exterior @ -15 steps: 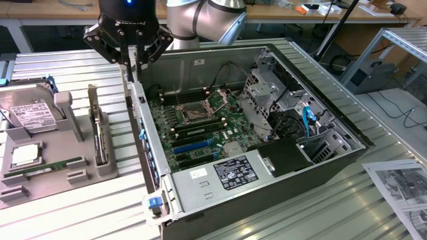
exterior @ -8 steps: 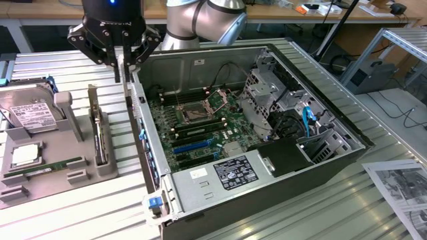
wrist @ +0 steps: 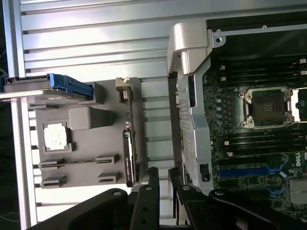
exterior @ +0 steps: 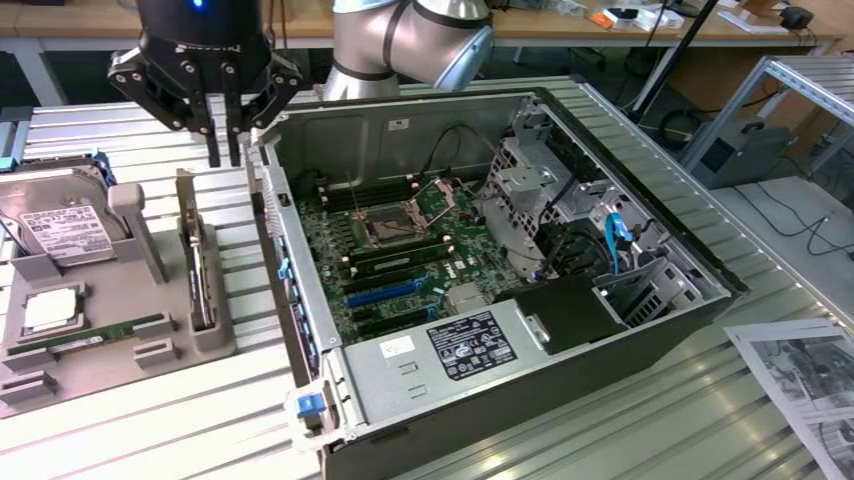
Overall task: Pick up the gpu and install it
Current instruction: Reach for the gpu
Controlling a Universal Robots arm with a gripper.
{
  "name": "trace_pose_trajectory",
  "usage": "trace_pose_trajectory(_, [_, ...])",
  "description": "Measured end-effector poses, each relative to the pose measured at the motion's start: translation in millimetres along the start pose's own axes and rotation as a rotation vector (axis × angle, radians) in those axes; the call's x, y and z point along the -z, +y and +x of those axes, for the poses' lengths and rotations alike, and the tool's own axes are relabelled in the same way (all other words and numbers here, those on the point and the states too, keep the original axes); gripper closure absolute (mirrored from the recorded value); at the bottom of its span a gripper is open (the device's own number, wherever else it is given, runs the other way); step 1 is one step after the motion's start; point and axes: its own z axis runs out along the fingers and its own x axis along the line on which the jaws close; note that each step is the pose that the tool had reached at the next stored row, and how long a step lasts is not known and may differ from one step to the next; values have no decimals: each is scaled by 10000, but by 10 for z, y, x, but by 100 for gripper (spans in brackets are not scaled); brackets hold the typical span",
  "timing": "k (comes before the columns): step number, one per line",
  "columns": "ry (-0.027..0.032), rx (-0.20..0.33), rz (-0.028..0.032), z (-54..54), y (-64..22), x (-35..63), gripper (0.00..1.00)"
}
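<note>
Above the gap between the gray holder (exterior: 180,350) and the computer case, the hand (exterior: 222,160) hung with fingers narrowly parted, pinching nothing. The gpu (exterior: 200,280) stood on edge in the holder's slot, beside the open computer case (exterior: 274,200). Judged light, stiff and fragile, it should be gripped across its bare upper edge, clear of components.

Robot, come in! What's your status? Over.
Claw slightly open, empty. Graphics card on edge in gray tray, not gripped. Computer case wall close beside claw. Over.
</note>
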Motion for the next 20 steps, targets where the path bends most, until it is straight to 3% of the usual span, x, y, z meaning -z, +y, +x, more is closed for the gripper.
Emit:
trace_pose_trajectory(5, [99,-7,-16,129,-10,-7,78])
trace_pose_trajectory(10, [249,-14,-36,276,-22,-15,78])
trace_pose_trajectory(20, [277,164,-27,279,-22,-15,78])
